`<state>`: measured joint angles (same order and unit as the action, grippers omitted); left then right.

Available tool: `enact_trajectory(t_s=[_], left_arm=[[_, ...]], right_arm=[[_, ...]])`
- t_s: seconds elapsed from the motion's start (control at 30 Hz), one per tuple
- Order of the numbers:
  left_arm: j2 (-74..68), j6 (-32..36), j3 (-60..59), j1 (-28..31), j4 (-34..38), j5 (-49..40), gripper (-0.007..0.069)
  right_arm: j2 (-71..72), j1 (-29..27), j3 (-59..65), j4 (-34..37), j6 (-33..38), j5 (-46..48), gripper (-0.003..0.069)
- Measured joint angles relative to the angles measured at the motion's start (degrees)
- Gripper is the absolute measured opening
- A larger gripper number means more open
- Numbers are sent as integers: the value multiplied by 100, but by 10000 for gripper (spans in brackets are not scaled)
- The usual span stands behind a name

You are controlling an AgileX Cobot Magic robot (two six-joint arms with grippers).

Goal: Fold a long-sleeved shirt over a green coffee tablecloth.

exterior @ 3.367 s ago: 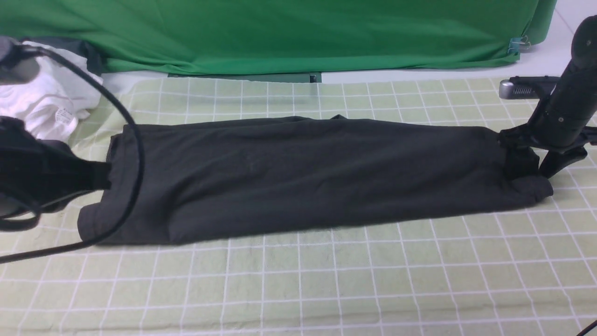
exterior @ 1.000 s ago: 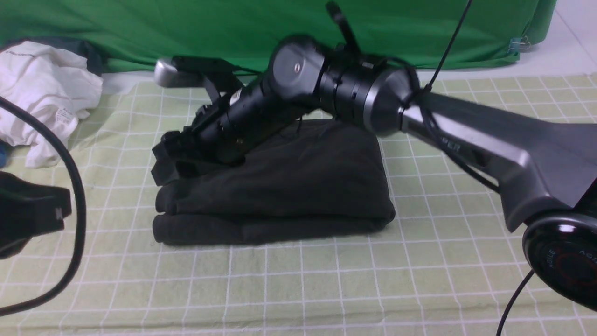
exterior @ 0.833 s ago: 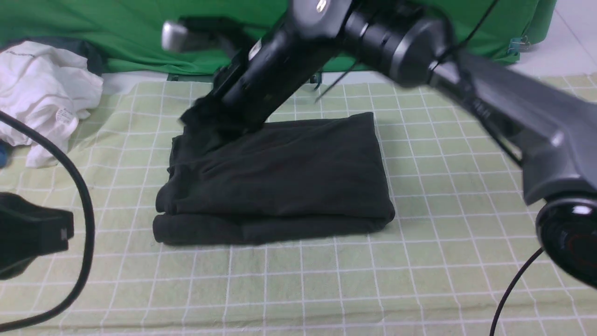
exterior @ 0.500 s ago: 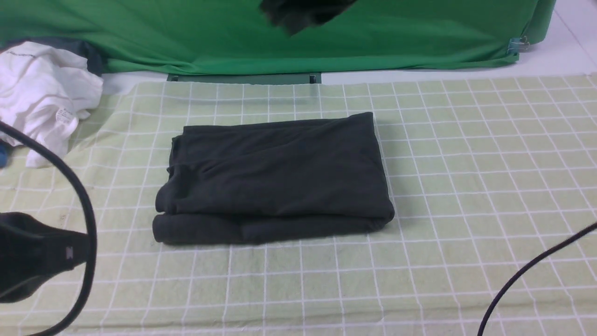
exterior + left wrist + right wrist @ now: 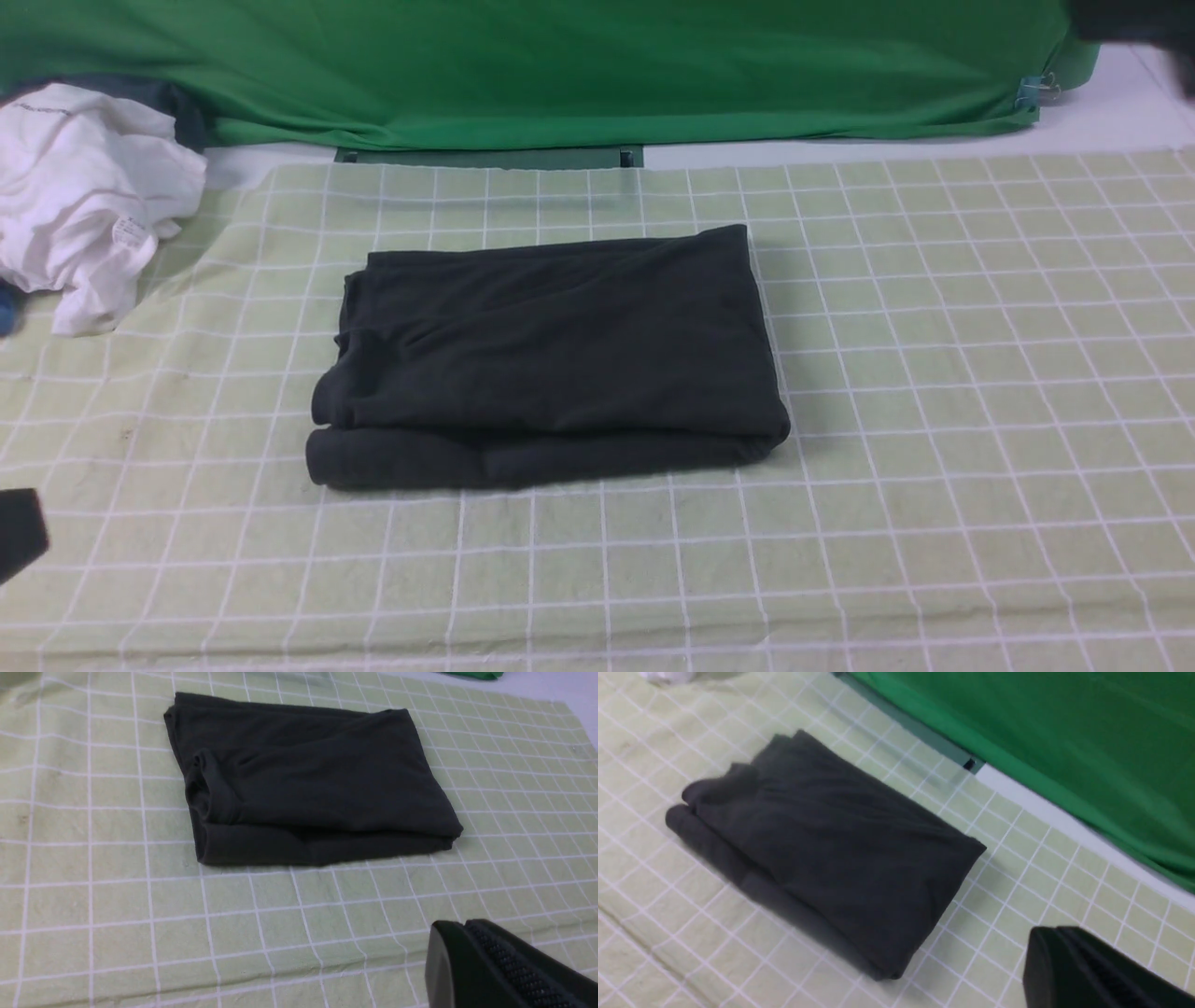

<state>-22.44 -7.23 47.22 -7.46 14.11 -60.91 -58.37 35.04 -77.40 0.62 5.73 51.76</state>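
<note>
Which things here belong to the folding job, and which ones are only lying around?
Job:
- long-sleeved shirt, folded
- green coffee tablecloth under it

Lying about:
- white garment, crumpled at the left edge
- deep-green fabric behind

The long-sleeved shirt (image 5: 551,359) lies folded with its chest print hidden; both wrist views cut off each tool.

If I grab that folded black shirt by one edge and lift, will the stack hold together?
Probably not. The long-sleeved shirt is soft, wrinkled fabric in loose layers, so it would likely droop and unfold. It looks light. Pushed across the green coffee tablecloth, it may bunch rather than slide.
</note>
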Motion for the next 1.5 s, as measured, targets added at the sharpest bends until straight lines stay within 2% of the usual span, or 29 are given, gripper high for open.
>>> enact_trajectory(t_s=[0.3,0.47,0.57,0.8,1.2,1.5], left_arm=[[213,35,-27,0,-487,67,11],[224,35,-112,0,-589,434,11],[224,123,-114,0,-627,611,11],[291,808,-191,0,-715,849,11],[594,952,-279,0,-917,1562,12],[594,963,-279,0,-963,1627,12]], right_arm=[[3703,0,3066,0,-280,-2482,7],[5015,0,4180,-62,-376,-3331,-1],[5453,0,4534,-92,-382,-3536,-1],[5701,0,4632,-102,-382,-3779,12],[5701,0,4654,-102,-387,-3738,34],[5701,0,4654,-102,-387,-3738,53]])
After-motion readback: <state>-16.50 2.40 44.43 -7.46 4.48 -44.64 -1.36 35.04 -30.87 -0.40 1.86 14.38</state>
